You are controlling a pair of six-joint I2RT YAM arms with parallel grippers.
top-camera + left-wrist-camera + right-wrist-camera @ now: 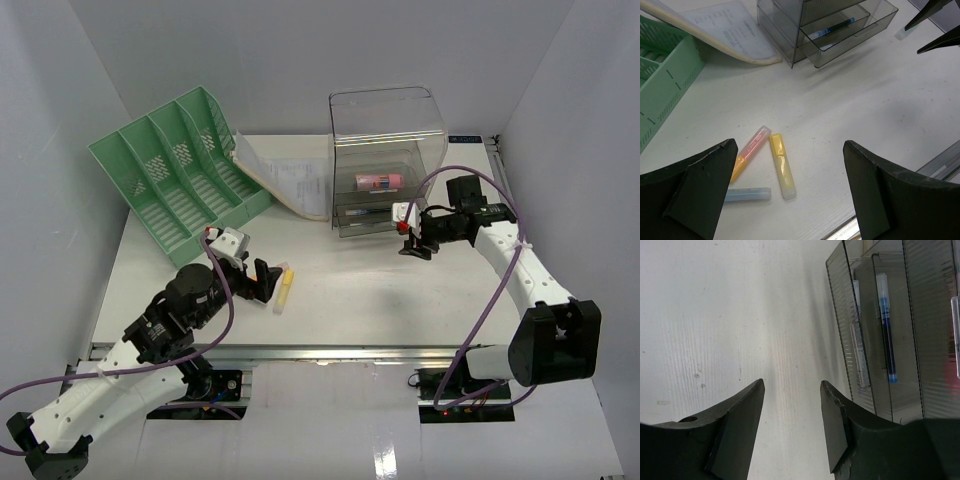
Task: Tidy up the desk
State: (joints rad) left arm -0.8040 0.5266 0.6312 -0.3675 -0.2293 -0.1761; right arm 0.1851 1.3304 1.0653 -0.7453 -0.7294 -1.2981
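The white desk point(360, 295) holds three highlighters near its front left. A yellow one point(782, 166) lies beside a pink-orange one point(752, 150), with a pale blue one point(747, 194) below them. The yellow one also shows in the top view point(284, 292). My left gripper point(790, 144) is open and empty above them, also in the top view point(262, 280). My right gripper point(792, 382) is open and empty over bare desk just in front of the clear drawer organizer point(890, 330), also in the top view point(415, 248).
The clear organizer point(385, 160) has a pink item point(378, 181) on a shelf and a blue pen point(887, 335) in a drawer. A green file sorter point(175, 165) lies at the back left, with papers point(290, 180) beside it. A metal rail point(330, 351) runs along the front.
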